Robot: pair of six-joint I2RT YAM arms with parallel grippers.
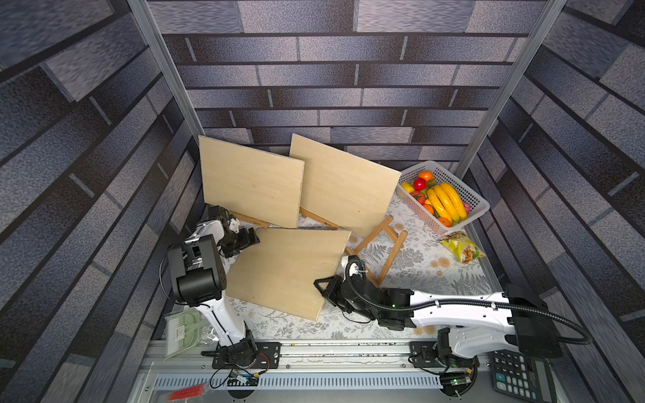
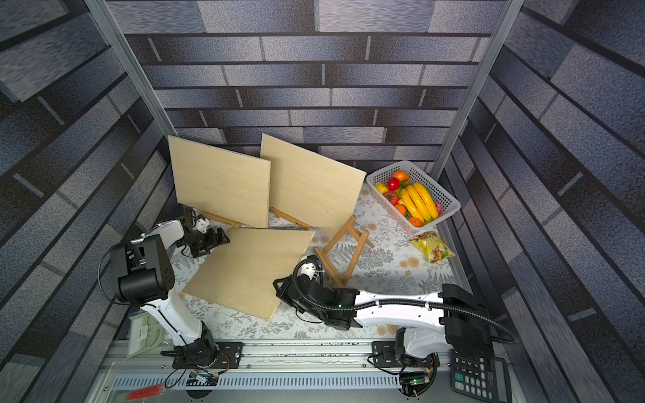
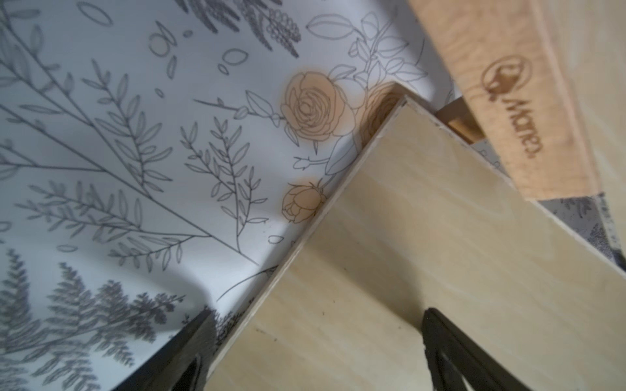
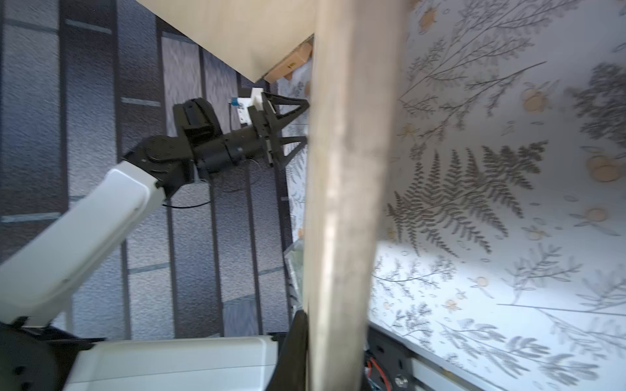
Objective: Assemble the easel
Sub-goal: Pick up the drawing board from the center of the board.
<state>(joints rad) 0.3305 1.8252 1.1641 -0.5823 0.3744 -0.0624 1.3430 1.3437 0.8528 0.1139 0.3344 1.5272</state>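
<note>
Left arm (image 1: 225, 317): I'm seeing white shells sitting between boxy black joint housings.
Right arm (image 1: 460, 308): I'm watching a ribbed black hose (image 1: 572, 322) running along its white shell.
Wrist: I'm catching a green light (image 1: 393, 306) glowing.

Left pincer (image 1: 254, 238) spread wide, right pincer (image 1: 319, 288) clamped tight, the two facing each other, well apart.

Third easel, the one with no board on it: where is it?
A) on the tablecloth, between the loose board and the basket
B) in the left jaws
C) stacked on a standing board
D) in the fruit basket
A: the bare easel is on the tablecloth, with the loose board on one side and the fruit basket on the other.
</note>
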